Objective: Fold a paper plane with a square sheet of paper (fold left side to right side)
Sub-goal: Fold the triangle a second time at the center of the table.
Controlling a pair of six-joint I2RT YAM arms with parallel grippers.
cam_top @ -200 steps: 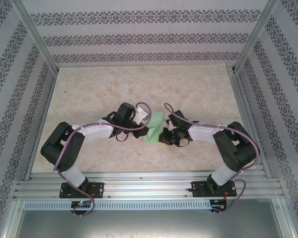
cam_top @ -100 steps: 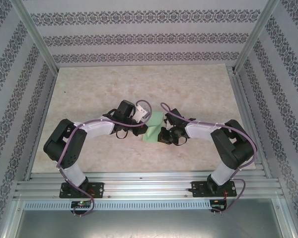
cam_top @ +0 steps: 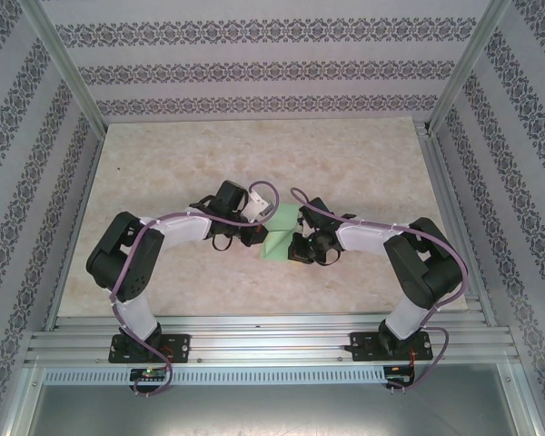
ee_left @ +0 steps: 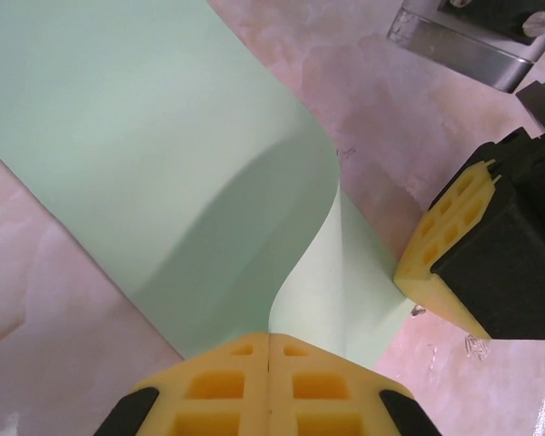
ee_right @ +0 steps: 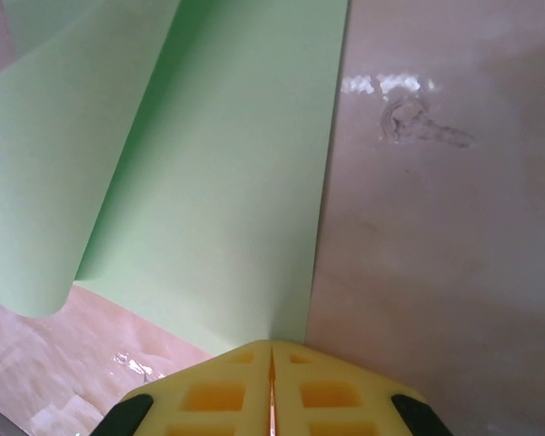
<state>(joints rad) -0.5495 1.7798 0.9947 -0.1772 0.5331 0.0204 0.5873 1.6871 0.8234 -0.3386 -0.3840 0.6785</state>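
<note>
Setting: beige marble-patterned worktop (cam_top: 254, 154) inside an aluminium-framed enclosure with floral-striped wall panels.
Task object: light green, thin, matte square sheet of paper (cam_top: 280, 238), mid-worktop between the two arms; its left part is raised in a curl above the flat right part.
Left end effector (ee_left: 269, 350): yellow honeycomb pads closed on the sheet's raised edge, a hold judged to suit bringing the left side over onto the right.
Right end effector (ee_right: 271, 356): yellow pads closed on the sheet's near right corner, low at the worktop, judged to anchor the sheet so its edges can be matched.
Fold state: bend rounded, no crease pressed yet.
Writing: no brand, label or lettering legible.
</note>
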